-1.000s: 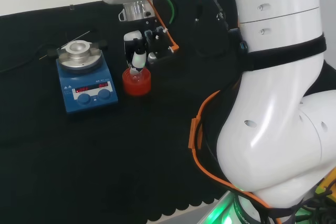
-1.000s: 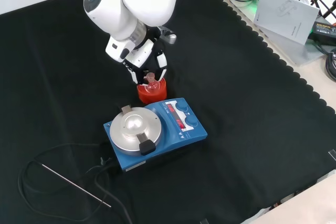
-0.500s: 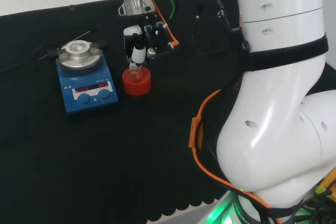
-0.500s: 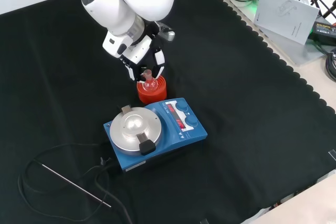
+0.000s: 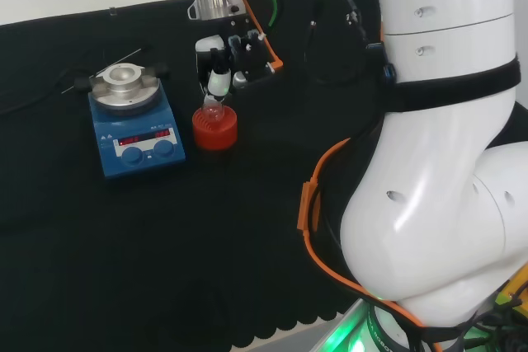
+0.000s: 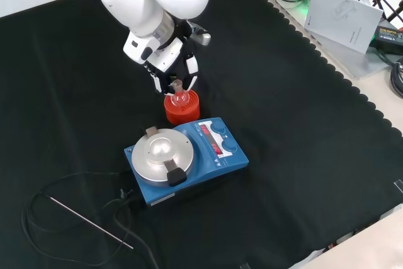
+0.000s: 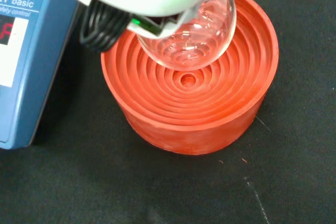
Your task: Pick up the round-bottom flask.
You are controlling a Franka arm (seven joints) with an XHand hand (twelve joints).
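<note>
Fingers [image 5: 216, 82] of the hand [image 6: 169, 67] are pinching the neck of the round-bottom flask [image 7: 194, 35], which is hanging just below the hand, its bulb clear above the red ribbed stand [image 7: 191, 95] beside the blue stirrer [image 6: 186, 159].

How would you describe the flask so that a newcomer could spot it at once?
Find the blue hotplate on the black cloth; a red ribbed stand sits right beside it. The flask is the clear glass bulb just above that stand, its neck pinched by the hand. It is the one see-through piece.
</note>
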